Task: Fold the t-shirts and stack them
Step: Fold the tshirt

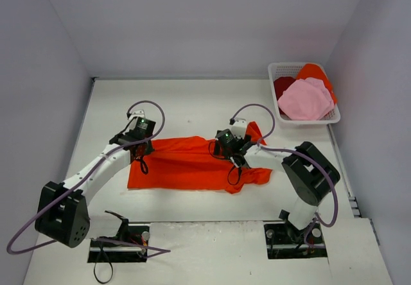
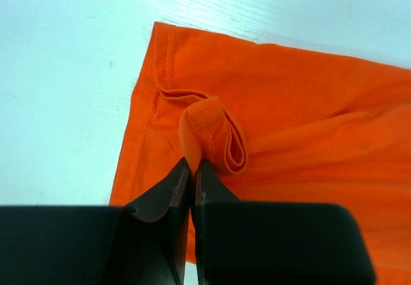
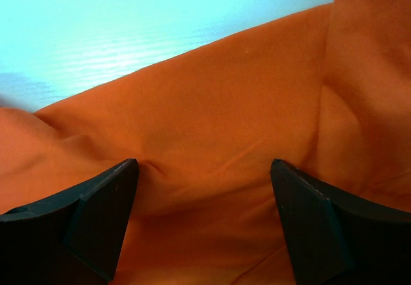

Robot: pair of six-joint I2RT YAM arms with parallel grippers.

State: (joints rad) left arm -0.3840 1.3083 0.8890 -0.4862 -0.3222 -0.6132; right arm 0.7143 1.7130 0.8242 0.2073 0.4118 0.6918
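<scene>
A large bright orange-red t-shirt [image 1: 186,166] lies spread on the white table [image 1: 192,105]. My left gripper [image 1: 142,145] sits at the shirt's upper left corner, shut on a pinched fold of its hem [image 2: 205,137]. In the left wrist view the gripper [image 2: 192,164] has both black fingers [image 2: 168,192] pressed together on the cloth. My right gripper [image 1: 236,149] stands open over the shirt's upper right part; in the right wrist view the gripper [image 3: 204,169] has its fingertips [image 3: 115,189] pressing down on the orange-red cloth [image 3: 212,124], wide apart.
A white lattice basket [image 1: 277,73] stands at the back right, holding a light pink t-shirt [image 1: 305,100], a dark red one [image 1: 282,85] and another orange one [image 1: 316,73]. Grey walls close the table on three sides.
</scene>
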